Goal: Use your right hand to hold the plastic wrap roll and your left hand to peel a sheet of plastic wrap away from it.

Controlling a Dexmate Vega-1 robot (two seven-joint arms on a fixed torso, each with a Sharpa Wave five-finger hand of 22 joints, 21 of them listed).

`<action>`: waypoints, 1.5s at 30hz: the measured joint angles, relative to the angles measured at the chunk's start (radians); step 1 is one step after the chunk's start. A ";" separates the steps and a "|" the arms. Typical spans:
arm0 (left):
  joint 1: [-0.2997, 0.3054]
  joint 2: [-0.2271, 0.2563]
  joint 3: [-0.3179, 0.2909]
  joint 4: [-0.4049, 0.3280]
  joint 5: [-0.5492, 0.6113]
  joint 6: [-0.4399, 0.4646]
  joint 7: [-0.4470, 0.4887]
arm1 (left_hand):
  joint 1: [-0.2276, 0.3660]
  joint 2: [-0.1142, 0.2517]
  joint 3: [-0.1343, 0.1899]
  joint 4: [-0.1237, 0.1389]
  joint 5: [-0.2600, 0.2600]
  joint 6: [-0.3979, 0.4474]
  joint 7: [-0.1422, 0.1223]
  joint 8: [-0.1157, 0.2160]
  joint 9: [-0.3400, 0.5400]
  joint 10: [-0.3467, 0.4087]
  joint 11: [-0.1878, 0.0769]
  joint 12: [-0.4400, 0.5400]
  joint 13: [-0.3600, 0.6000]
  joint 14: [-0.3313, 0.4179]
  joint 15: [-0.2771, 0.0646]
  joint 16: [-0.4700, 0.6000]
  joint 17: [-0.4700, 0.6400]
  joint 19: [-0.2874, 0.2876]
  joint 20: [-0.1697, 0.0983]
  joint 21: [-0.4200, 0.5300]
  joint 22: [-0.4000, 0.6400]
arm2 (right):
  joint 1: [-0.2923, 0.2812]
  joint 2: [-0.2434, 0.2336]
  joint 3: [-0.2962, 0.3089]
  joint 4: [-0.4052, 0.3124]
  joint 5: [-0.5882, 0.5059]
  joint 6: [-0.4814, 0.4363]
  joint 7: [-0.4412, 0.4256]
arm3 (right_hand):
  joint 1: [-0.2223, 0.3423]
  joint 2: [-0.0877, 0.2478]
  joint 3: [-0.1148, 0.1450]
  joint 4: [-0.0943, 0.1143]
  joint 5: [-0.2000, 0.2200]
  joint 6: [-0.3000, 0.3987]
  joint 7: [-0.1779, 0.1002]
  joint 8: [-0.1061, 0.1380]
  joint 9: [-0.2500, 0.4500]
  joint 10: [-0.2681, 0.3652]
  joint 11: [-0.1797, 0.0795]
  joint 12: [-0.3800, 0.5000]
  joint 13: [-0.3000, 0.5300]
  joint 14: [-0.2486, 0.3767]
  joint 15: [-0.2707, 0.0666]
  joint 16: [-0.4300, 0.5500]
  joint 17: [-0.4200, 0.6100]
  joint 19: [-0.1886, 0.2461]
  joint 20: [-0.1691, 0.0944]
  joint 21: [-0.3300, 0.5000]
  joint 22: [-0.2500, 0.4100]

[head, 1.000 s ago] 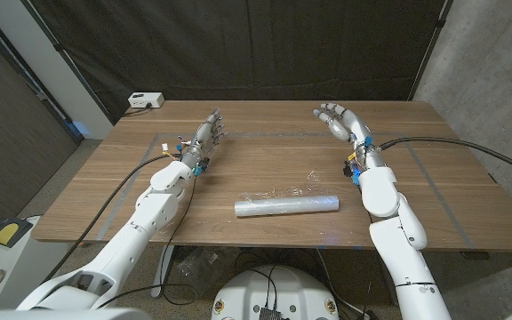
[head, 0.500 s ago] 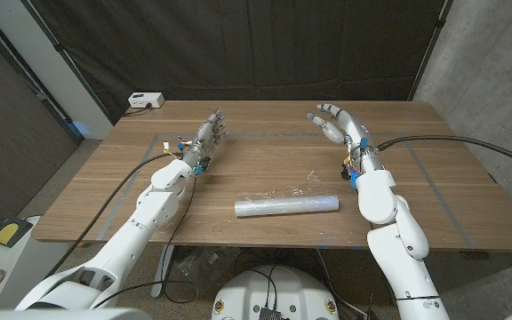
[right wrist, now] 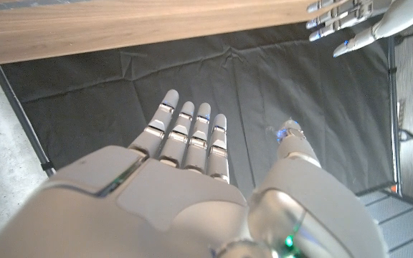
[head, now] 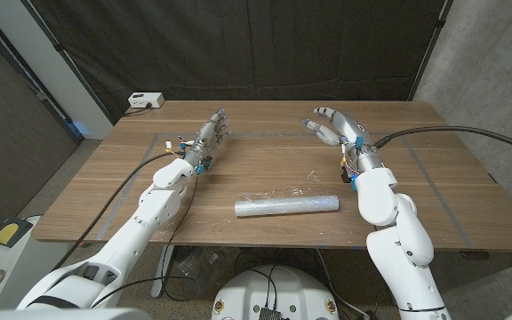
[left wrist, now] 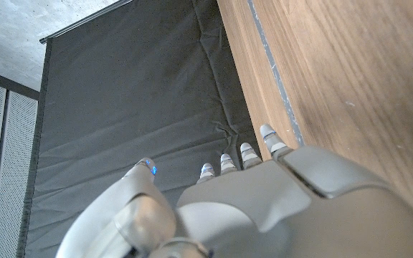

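Note:
The plastic wrap roll point(head: 287, 205) lies on its side near the table's front edge, with a crinkled loose flap of wrap point(head: 307, 181) spread on the wood just behind it. My right hand point(head: 336, 126) hovers open over the far right part of the table, well behind the roll, fingers spread and holding nothing. My left hand point(head: 210, 132) is open at the far left, fingers straight, away from the roll. In the right wrist view my right hand point(right wrist: 192, 165) reaches toward the dark curtain, and my left hand point(right wrist: 350, 21) shows at the table's edge. The left wrist view has my left hand point(left wrist: 242, 193) beside the wood.
The wooden table point(head: 238, 169) carries grey tape lines point(head: 265, 135) near the back and sides. A white power box point(head: 146, 100) sits at the far left corner. A black curtain point(head: 256, 44) hangs behind the table.
My right hand has shifted a little to the left and tilted inward over the table. The left hand and the roll have stayed put.

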 measured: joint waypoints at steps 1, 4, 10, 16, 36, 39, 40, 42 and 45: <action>-0.001 0.000 0.001 0.002 0.000 -0.001 -0.001 | 0.000 0.000 0.000 0.000 0.000 0.000 0.000 0.000 0.000 0.000 0.000 0.000 0.000 0.000 0.000 0.000 0.000 0.000 0.000 0.000 0.000 | 0.000 -0.001 -0.004 -0.006 -0.009 -0.006 0.011 | 0.001 -0.001 0.000 0.000 0.000 0.000 0.000 0.000 0.000 0.000 0.000 0.000 0.000 -0.003 -0.003 -0.001 0.000 0.000 0.000 0.000 0.000; -0.007 -0.001 0.005 0.014 -0.001 -0.003 -0.006 | 0.000 0.000 0.000 0.000 0.000 0.000 0.000 0.000 0.000 0.000 0.000 0.000 0.000 0.000 0.000 0.000 0.000 0.000 0.000 0.000 0.000 | 0.000 -0.006 -0.019 -0.032 -0.056 -0.042 0.072 | 0.001 -0.001 0.000 0.000 0.000 0.000 0.000 0.000 0.000 0.000 0.000 0.000 0.000 -0.003 -0.004 -0.001 0.002 0.000 0.000 0.000 0.000; -0.016 -0.003 0.011 0.031 -0.001 -0.010 -0.018 | 0.000 0.000 -0.003 0.003 0.000 0.000 0.000 0.000 0.000 0.000 0.000 0.000 0.000 0.000 0.000 -0.002 0.000 0.000 0.000 0.000 0.000 | 0.012 -0.018 -0.061 -0.091 -0.146 -0.095 0.189 | 0.001 -0.001 0.000 0.000 0.000 0.000 0.000 -0.004 0.000 0.000 0.000 0.000 0.000 -0.003 -0.004 -0.001 0.002 0.000 0.000 0.000 0.000; -0.024 -0.003 0.016 0.044 -0.002 -0.015 -0.024 | 0.000 0.000 -0.003 0.003 0.000 0.000 0.000 0.000 0.000 0.000 0.000 0.000 0.000 0.000 0.000 -0.004 0.000 0.000 0.000 -0.004 0.000 | 0.023 -0.019 -0.102 -0.136 -0.243 -0.138 0.307 | 0.001 -0.001 0.000 0.000 0.000 -0.003 0.004 -0.004 0.000 0.000 0.000 0.000 0.000 -0.009 -0.009 -0.001 0.002 0.000 0.000 0.000 0.000; -0.042 0.005 0.034 0.061 0.003 -0.016 -0.040 | 0.000 0.000 -0.007 -0.001 0.000 0.000 0.000 0.000 0.000 0.004 -0.004 0.000 0.000 0.000 0.000 -0.003 0.000 0.000 0.000 -0.008 0.000 | 0.094 0.031 -0.234 -0.202 -0.531 -0.167 0.653 | 0.014 -0.014 0.004 0.004 -0.005 -0.038 -0.002 -0.012 0.000 -0.028 -0.011 -0.018 0.000 -0.018 -0.018 -0.004 0.002 0.005 -0.006 0.000 -0.003; -0.044 0.006 0.037 0.061 0.005 -0.015 -0.042 | 0.000 0.000 -0.007 -0.001 0.000 0.000 0.000 0.000 0.000 0.004 -0.004 0.000 0.000 0.000 0.000 -0.003 0.000 0.000 0.000 -0.008 0.000 | 0.110 0.039 -0.253 -0.202 -0.572 -0.158 0.708 | 0.014 -0.014 0.004 0.004 -0.005 -0.038 -0.002 -0.012 0.000 -0.028 -0.011 -0.023 0.000 -0.018 -0.018 -0.008 0.002 0.005 -0.006 0.000 -0.002; -0.044 0.006 0.037 0.061 0.005 -0.015 -0.042 | 0.000 0.000 -0.007 -0.001 0.000 0.000 0.000 0.000 0.000 0.004 -0.004 0.000 0.000 0.000 0.000 -0.003 0.000 0.000 0.000 -0.008 0.000 | 0.110 0.039 -0.254 -0.202 -0.572 -0.158 0.708 | 0.014 -0.014 0.004 0.004 -0.005 -0.038 -0.002 -0.012 0.002 -0.031 -0.013 -0.023 0.000 -0.021 -0.016 -0.008 0.002 0.005 -0.006 -0.002 -0.002; -0.046 0.006 0.039 0.061 0.006 -0.013 -0.043 | 0.000 0.000 -0.007 -0.001 0.000 0.000 0.000 0.000 0.000 0.004 -0.004 0.000 0.000 0.000 0.000 -0.003 0.000 0.000 0.000 -0.008 0.000 | 0.122 0.044 -0.269 -0.200 -0.611 -0.149 0.753 | 0.018 -0.018 0.004 0.004 -0.005 -0.041 0.002 -0.012 0.005 -0.038 -0.012 -0.023 0.000 -0.024 -0.016 -0.008 0.002 0.005 -0.006 -0.005 -0.002; -0.048 0.007 0.041 0.061 0.007 -0.012 -0.045 | 0.000 0.000 -0.007 -0.001 0.000 0.000 0.000 0.000 0.000 0.004 -0.004 0.000 0.000 0.000 0.000 -0.003 0.000 0.000 0.000 -0.008 0.000 | 0.134 0.048 -0.286 -0.194 -0.650 -0.138 0.800 | 0.020 -0.020 0.004 0.004 -0.005 -0.045 -0.002 -0.012 0.005 -0.044 -0.016 -0.023 0.000 -0.028 -0.019 -0.008 0.002 0.005 -0.006 -0.005 -0.002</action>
